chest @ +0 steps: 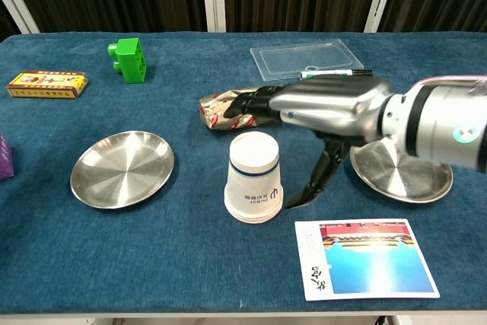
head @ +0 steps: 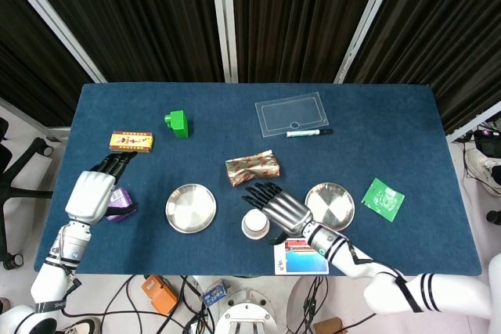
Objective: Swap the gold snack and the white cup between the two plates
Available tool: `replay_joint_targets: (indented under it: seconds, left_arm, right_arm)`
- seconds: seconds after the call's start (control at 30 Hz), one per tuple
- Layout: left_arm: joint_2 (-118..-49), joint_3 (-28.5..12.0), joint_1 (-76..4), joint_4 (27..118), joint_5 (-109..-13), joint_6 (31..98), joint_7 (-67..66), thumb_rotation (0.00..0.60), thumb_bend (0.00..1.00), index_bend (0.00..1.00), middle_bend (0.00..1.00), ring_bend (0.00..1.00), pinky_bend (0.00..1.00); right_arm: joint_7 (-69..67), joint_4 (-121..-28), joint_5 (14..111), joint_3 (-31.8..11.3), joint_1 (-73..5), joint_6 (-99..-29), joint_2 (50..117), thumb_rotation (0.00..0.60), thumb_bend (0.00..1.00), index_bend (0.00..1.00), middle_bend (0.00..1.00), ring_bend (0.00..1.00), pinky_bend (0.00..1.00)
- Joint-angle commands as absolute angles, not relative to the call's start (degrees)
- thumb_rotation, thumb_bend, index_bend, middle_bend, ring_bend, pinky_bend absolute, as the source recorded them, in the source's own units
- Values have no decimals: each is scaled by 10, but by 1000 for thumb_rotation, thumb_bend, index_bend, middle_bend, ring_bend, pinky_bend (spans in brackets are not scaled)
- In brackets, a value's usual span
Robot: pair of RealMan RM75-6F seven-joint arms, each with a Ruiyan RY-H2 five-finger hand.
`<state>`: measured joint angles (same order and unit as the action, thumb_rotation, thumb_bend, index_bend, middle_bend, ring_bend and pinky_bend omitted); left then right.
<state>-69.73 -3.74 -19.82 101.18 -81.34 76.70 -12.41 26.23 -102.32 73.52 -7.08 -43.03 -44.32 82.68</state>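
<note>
The white cup (head: 255, 225) (chest: 253, 177) stands upside down on the blue cloth between the two steel plates, on neither. My right hand (head: 280, 206) (chest: 327, 108) hovers just right of and above it. Its fingers are spread out toward the gold snack (head: 253, 167) (chest: 221, 112), its thumb hangs down beside the cup, and it holds nothing. The snack lies on the cloth behind the cup. The left plate (head: 190, 208) (chest: 122, 168) and right plate (head: 333, 205) (chest: 403, 173) are both bare. My left hand (head: 92, 193) is at the far left with its fingers extended, seen only in the head view.
A purple object (head: 120, 201) lies under my left hand. A yellow box (head: 131, 141) and a green block (head: 178, 123) sit at the back left. A clear lid (head: 290, 114) and a marker (head: 308, 132) lie at the back. A picture card (head: 300, 256) lies near the front and a green card (head: 383, 198) at the right.
</note>
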Motion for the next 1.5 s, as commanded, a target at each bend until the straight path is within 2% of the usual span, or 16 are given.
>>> replay_joint_targets:
  seconds: [0.03, 0.23, 0.37, 0.53, 0.7, 0.77, 0.87, 0.97, 1.13, 1.2, 1.37, 1.5]
  left_arm:
    - [-695, -39, -197, 1012, -813, 768, -120, 600, 21, 102, 150, 158, 413]
    - [-690, -43, -194, 1007, -812, 767, -106, 600, 21, 102, 150, 158, 414]
    - [-688, -49, -196, 1001, -805, 760, -95, 600, 21, 102, 150, 158, 414]
    - [-687, -53, -199, 995, -799, 751, -88, 600, 21, 102, 150, 157, 413]
    - [-685, -55, -199, 991, -793, 747, -85, 600, 20, 102, 150, 157, 413]
    - [-684, -54, -199, 990, -792, 744, -84, 600, 21, 102, 150, 158, 413]
    - [-682, -53, -198, 991, -792, 743, -83, 600, 21, 102, 150, 158, 413]
    - [-681, -53, -197, 991, -794, 744, -80, 600, 21, 102, 150, 158, 413]
    - [-680, -54, -197, 991, -795, 744, -81, 600, 21, 102, 150, 158, 413]
    - [-680, -54, -197, 992, -794, 743, -82, 600, 21, 102, 150, 158, 413]
    - [-679, -55, -195, 995, -794, 746, -85, 600, 21, 102, 150, 158, 413]
    - [-676, -55, -191, 1000, -797, 752, -84, 600, 21, 102, 150, 158, 413]
  right_arm:
    - [224, -1050, 748, -82, -421, -470, 785, 400, 158, 0, 0, 0, 10]
    - [204, -1022, 689, -139, -447, -478, 764, 408, 158, 0, 0, 0, 0]
    - [248, -942, 590, -173, -512, -449, 810, 408, 158, 0, 0, 0, 0]
    - [318, -825, 484, -169, -591, -424, 899, 410, 168, 0, 0, 0, 0]
    - [354, -734, 421, -148, -639, -409, 974, 409, 242, 2, 12, 4, 16]
    - [361, -710, 409, -139, -648, -404, 991, 408, 278, 46, 76, 38, 48]
    - [366, -680, 394, -126, -657, -395, 1010, 407, 310, 189, 191, 146, 101]
    - [363, -663, 390, -117, -660, -388, 1018, 417, 346, 363, 313, 298, 221]
    - [353, -643, 404, -108, -659, -390, 1027, 596, 398, 689, 574, 584, 644]
    - [348, -638, 415, -106, -658, -397, 1029, 600, 409, 772, 641, 656, 733]
    - [315, -652, 467, -114, -643, -439, 1018, 600, 419, 827, 686, 700, 780]
    - [280, -709, 532, -115, -612, -496, 973, 600, 418, 834, 692, 706, 789]
